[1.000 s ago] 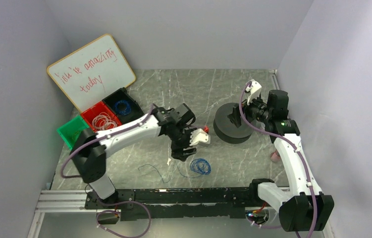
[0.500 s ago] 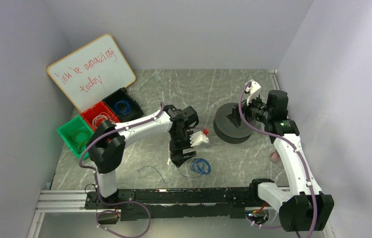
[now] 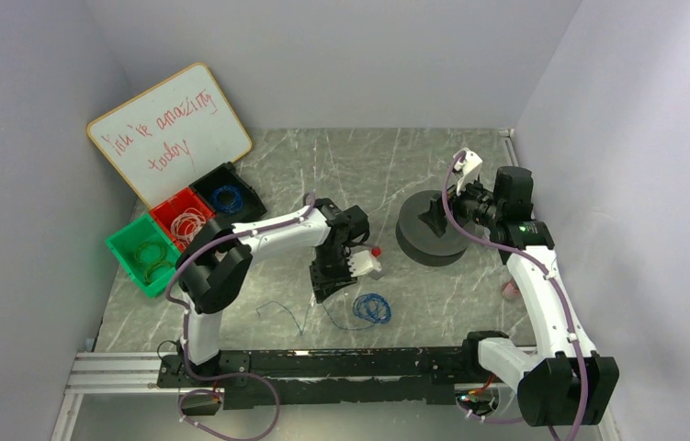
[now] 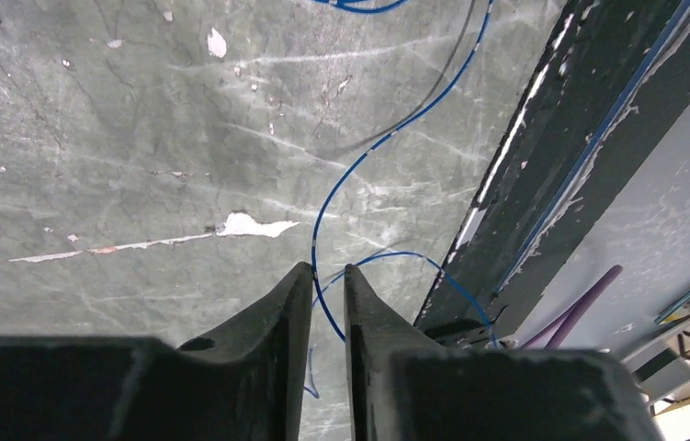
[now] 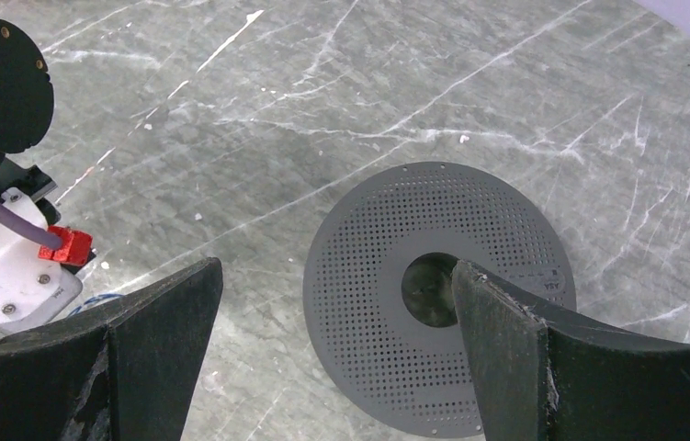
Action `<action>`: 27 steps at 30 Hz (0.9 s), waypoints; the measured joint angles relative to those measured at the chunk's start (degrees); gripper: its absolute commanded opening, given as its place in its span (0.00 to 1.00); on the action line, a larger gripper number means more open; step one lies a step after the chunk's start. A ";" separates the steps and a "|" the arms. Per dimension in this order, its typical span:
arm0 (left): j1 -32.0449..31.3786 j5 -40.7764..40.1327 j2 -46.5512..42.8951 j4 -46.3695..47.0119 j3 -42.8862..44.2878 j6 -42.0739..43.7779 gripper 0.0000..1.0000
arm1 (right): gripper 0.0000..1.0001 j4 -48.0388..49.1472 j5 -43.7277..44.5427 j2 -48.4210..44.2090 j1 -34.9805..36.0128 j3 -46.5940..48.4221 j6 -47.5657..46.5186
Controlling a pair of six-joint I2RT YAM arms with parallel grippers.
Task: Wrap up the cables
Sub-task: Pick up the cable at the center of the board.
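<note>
My left arm (image 3: 267, 234) bends down, left claw (image 4: 328, 268) narrow around the cables (image 4: 387, 138); my right claw (image 5: 336, 266) hangs high, wide apart.

Grey, white-veined marble-pattern tabletop (image 3: 341, 165) enclosed by plain pale lavender walls (image 3: 322, 55); whiteboard (image 3: 171, 129) leaning at ten o'clock; aluminium rail (image 3: 111, 372) at seven o'clock. Lighting even, diffuse.

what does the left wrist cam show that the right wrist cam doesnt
Only left wrist: a strand of the blue cable running into the narrow gap of the left gripper, plus the black rail at the table edge. Only right wrist: the right gripper wide open, facing a perforated grey disc, and a red part on the left arm. Both: the marbled grey table.
</note>
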 measured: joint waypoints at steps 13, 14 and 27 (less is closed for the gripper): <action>0.59 -3.45 -1.27 -2.47 4.52 -0.42 0.02 | 0.99 0.02 -0.94 0.00 0.00 0.00 -0.02; 0.81 -4.07 -1.84 -2.67 5.33 -0.39 0.03 | 0.99 0.02 -1.33 0.00 0.00 0.00 -0.02; 8.66 -1.18 -22.60 2.80 21.84 2.12 0.03 | 0.99 -0.07 -7.87 -0.07 3.85 -1.66 -1.73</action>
